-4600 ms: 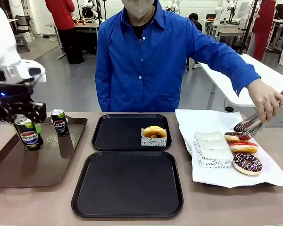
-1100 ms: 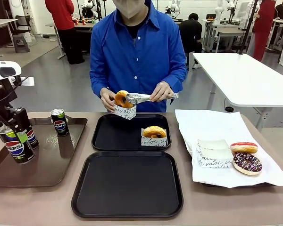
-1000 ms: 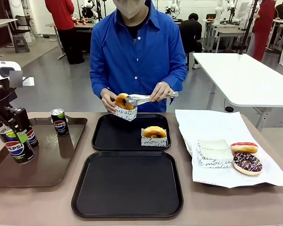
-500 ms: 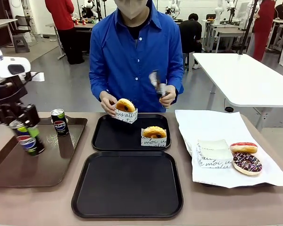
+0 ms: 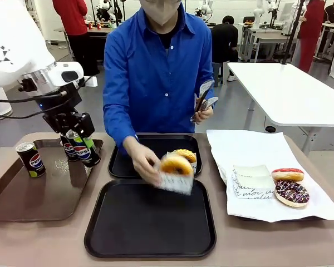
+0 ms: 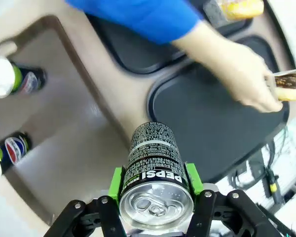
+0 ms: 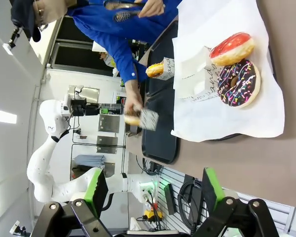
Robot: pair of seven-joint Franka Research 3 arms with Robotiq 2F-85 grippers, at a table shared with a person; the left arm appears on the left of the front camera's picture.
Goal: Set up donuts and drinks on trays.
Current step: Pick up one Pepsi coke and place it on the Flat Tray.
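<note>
Gripping a tilted Pepsi can [image 5: 84,151], left gripper [image 6: 155,180] sits at 9 o'clock of far tray [image 5: 119,164]. Right gripper [image 7: 154,191] spread, empty. Person's hand [image 5: 145,161] grasps sleeved donut [image 5: 176,166].

Front cam faces person [image 5: 156,67] across table [image 5: 256,245]; all share near tray [image 5: 150,222].

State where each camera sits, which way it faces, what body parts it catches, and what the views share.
Front view: fixed on the robot's side, facing across the table at the person; shows the left gripper shut on a Pepsi can.
Left wrist view: over the brown tray's edge, looking down past that can at the near black tray and the person's hand.
Right wrist view: rolled sideways, near the table's right end, looking across the white paper; right gripper open.
Shared: all three show the hand holding the sleeved donut.
</note>
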